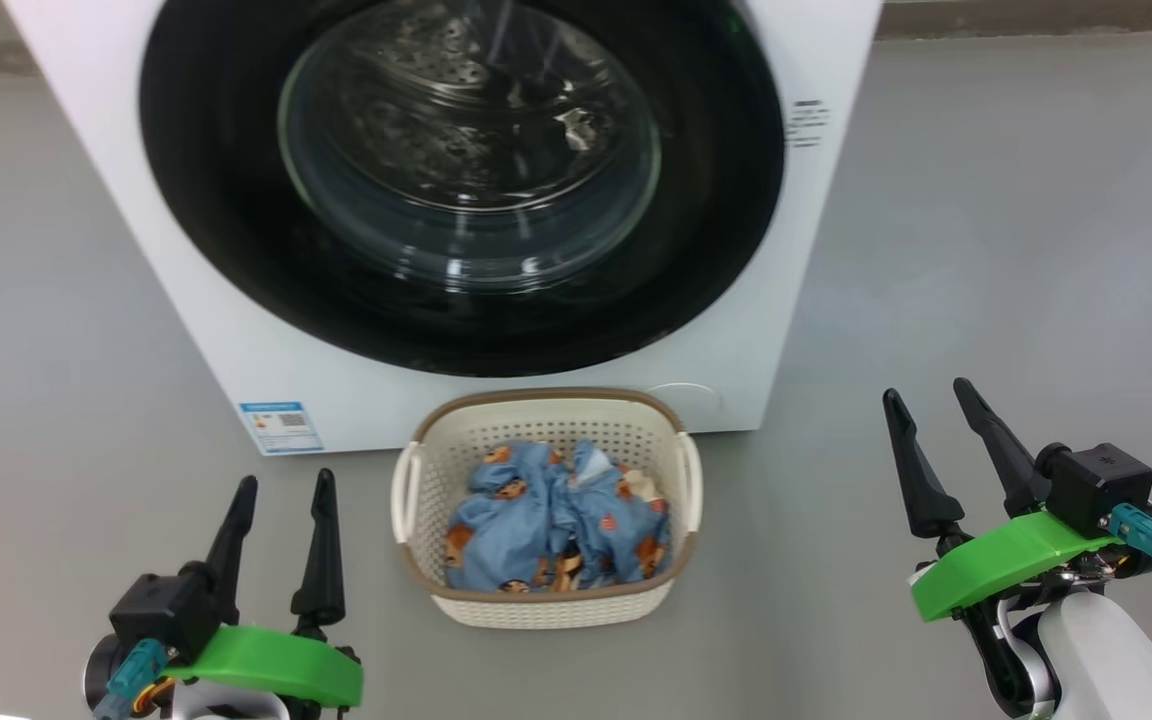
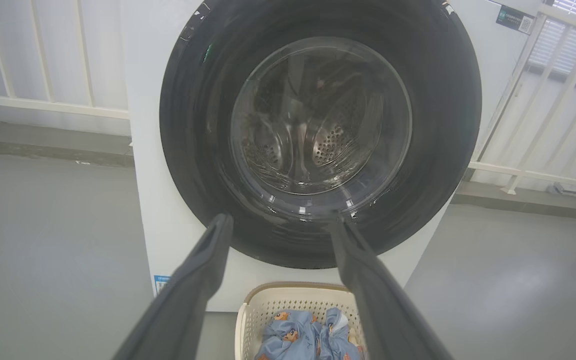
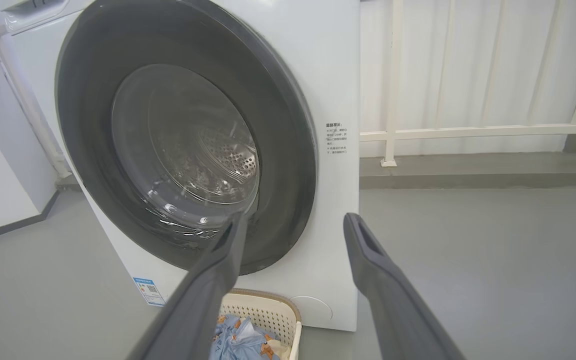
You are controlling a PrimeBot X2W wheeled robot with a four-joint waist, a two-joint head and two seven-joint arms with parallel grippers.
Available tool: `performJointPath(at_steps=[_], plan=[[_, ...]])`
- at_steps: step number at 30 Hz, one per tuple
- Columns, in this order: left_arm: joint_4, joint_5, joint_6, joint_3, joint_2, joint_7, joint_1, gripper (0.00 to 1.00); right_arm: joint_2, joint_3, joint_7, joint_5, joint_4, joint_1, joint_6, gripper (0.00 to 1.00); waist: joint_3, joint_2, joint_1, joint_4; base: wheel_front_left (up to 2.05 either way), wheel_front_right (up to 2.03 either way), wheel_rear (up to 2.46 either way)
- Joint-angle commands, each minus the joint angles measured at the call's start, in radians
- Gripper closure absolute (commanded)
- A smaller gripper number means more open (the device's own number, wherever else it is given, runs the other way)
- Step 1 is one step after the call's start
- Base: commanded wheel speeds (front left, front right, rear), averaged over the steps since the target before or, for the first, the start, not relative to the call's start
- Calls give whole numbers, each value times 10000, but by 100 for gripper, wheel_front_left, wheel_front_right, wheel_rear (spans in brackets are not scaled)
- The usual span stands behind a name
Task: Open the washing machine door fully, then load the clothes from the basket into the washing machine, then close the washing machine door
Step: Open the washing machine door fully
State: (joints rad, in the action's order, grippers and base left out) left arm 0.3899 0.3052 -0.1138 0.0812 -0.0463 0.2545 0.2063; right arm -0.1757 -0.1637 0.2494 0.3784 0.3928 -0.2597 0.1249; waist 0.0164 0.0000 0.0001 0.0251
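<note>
Facing the washing machine [image 1: 196,330] in the head view: big white box on grey floor [image 1: 1016,250]. Its washing machine door [image 1: 466,170] is closed, flush w/ the front. It has a glossy black ring w/ a clear glass bowl at centre, and the perforated steel drum shows thru the glass. A small blue label [image 1: 281,427] sits at the machine's lower left corner, near the base.

The basket [image 1: 546,397] stands on the floor just in front of the machine, below the door, approx. midway betw. the two grippers. It is cream w/ perforated sides, a brown rim & white side handles. The clothes [image 1: 551,520] lie bunched inside it: light-blue fabric w/ orange-brown bears, a bit of white showing.

The left gripper [image 1: 286,482] is at lower left, near the basket's left side but apart from it. Its fingers are spread wide & empty, pointing toward the machine. The right gripper [image 1: 926,390] is at lower right, well apart from the basket, likewise spread wide & empty. Each has a green plastic piece at the finger base.

Both wrist views look along their own fingers at the door. A white railing [image 3: 468,131] runs behind the machine in the right wrist view.
</note>
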Motion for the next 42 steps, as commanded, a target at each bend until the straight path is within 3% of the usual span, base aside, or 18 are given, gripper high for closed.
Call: performJointPath(at_steps=[1,14,42], plan=[[-176,-65,51,-307,-153,72,411,0,-69,-206,124,12,-211,-418,58,0,5,0,0,-4,123,123,-246],[-176,87,0,-305,-136,72,354,0,-90,-247,124,36,-181,-385,58,0,-67,0,0,0,78,78,-156],[-69,132,130,-367,-107,72,334,0,-101,-229,124,218,-212,-353,58,0,-161,0,0,7,2,2,-3]])
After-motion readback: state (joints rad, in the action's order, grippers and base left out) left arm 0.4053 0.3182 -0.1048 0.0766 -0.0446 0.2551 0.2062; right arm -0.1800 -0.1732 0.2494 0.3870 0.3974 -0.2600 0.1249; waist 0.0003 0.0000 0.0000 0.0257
